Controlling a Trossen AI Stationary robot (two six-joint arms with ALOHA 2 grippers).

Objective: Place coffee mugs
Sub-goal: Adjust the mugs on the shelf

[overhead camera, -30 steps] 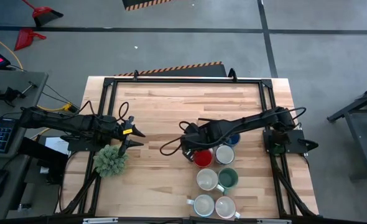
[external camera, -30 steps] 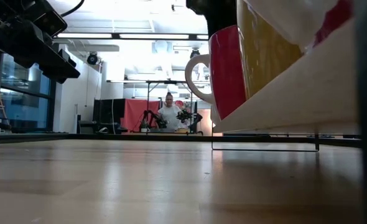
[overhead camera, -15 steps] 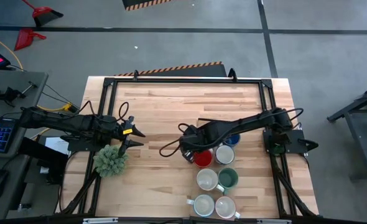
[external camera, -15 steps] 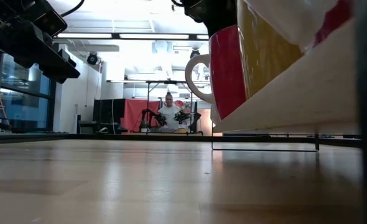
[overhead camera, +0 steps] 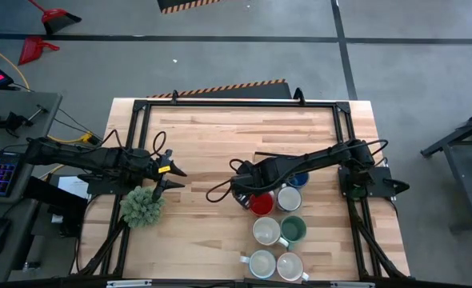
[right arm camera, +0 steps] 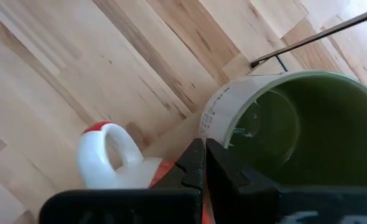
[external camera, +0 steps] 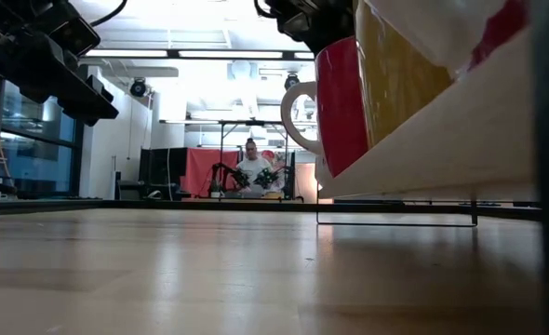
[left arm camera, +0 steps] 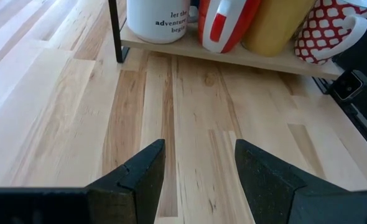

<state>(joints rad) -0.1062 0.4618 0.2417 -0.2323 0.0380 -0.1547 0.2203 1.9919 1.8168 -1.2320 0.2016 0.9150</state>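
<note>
Red mug (external camera: 341, 107) with white handle sits on a wooden shelf (external camera: 442, 140), yellow mug (external camera: 395, 74) touching beside it. Dark arm (external camera: 46, 56) hangs well apart from shelf. Person (external camera: 253, 172) far behind table (external camera: 209, 270).

Overhead, table-level, two wrist views

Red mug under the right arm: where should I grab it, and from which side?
Likely best: take the red mug by its white handle, coming from the bare-wood side: the loop juts out freely, while the olive green mug crowds the other side. The right tool is shut; open it first.
</note>
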